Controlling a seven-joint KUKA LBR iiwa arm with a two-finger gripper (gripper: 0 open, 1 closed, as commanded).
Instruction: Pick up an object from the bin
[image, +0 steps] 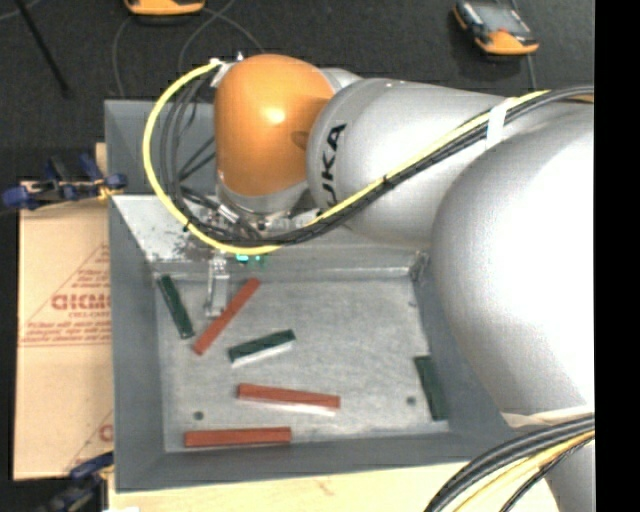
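Hand (214, 288) low in the grey bin (135, 350), upper left, beside a slanted red stick (226, 316) — open or closed, cannot tell

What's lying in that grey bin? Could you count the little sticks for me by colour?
Red-brown sticks: 3 (slanted, upper left; lower middle; along the bottom wall)
Green sticks: 3 (far left; centre; by the right wall)
Total: 6

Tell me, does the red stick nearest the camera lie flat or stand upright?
Flat: the red stick lies full length on the bin floor.
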